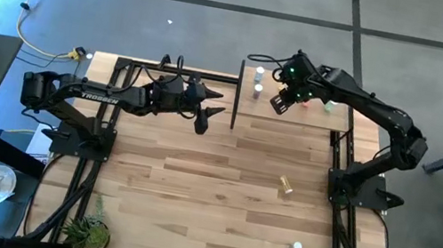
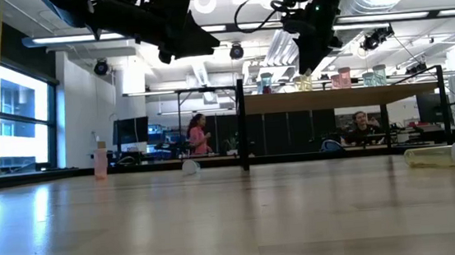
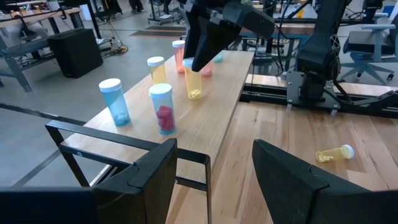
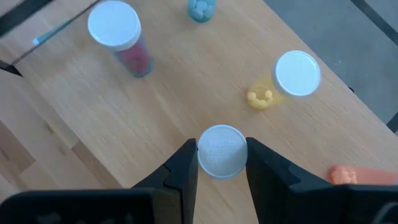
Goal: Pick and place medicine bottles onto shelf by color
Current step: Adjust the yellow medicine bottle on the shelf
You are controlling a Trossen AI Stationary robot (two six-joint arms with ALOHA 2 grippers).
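- At the near edge of the tabletop point(image 1: 218, 196), around 5 o'clock in the high view, a small bottle with a white cap point(image 1: 297, 246) stands alone.
- Closer to the middle, at about 4 o'clock, a yellow bottle point(image 1: 286, 185) lies on its side on the planks; the low view shows it flat, white cap pointing right.
- The left end effector point(image 1: 206, 109) hangs above the tabletop at about 11 o'clock, just left of the shelf's black upright; its fingers are spread apart and hold nothing.
- The shelf point(image 1: 296, 111) sits at the far side, about 1 o'clock, a pale board on black uprights.
- The right end effector point(image 4: 222, 163) is over the shelf, its two fingers clenched on the white cap of a yellow bottle point(image 3: 193, 84) that stands upright on the board.
- Near it on the shelf stand a red-filled bottle point(image 4: 122, 38), a blue-filled bottle point(image 3: 115, 102) and another yellow bottle point(image 4: 287, 81), each apart from the gripped one.
- Beyond the tabletop, two people point(image 2: 198, 136) appear in the room.
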